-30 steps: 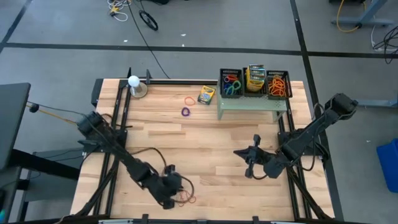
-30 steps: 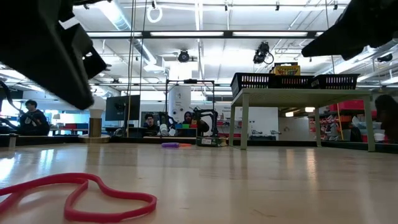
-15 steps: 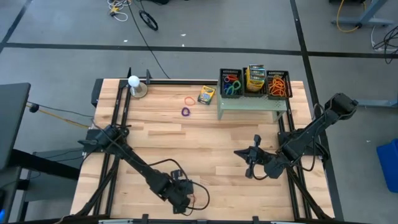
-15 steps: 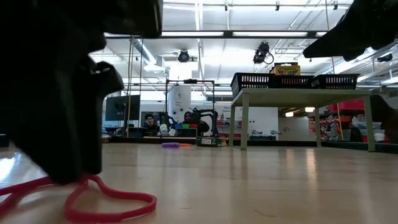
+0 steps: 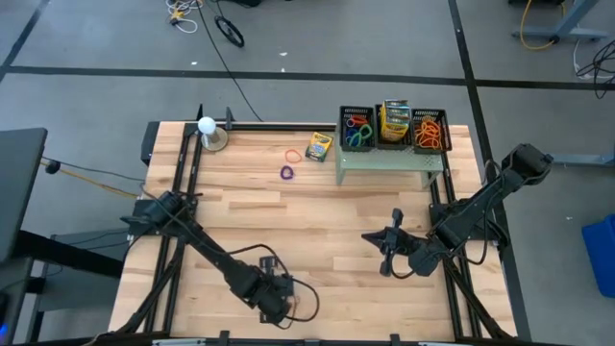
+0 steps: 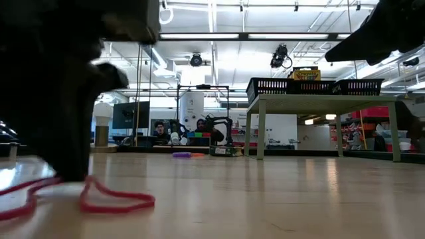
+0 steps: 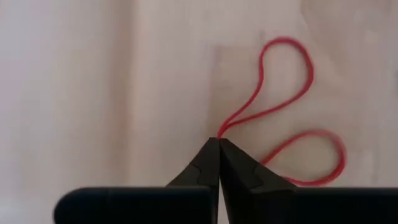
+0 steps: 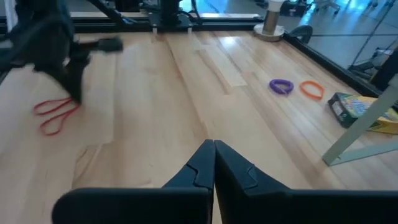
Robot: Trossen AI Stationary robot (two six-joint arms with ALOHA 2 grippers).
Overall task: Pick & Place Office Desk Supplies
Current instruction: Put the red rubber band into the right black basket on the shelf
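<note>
- While your left gripper [image 7: 219, 142] sits low at the table's [image 5: 336, 221] near edge, its two dark fingers are clenched on the red rubber band [image 7: 283, 118], pinching one strand where the loops meet.
- You are at the pick step, judging by that grip: the band's two loops trail flat on the wood beyond the fingertips, so it does not look lifted yet.
- Your right gripper [image 8: 214, 146] waits over the table's right side, fingers pressed together on nothing.
- Next, you would likely lift and carry the band to the black baskets [image 5: 394, 127] on the pale green stand [image 5: 389, 161] at the far edge.
- Watch the thin strand; it could slip free.
</note>
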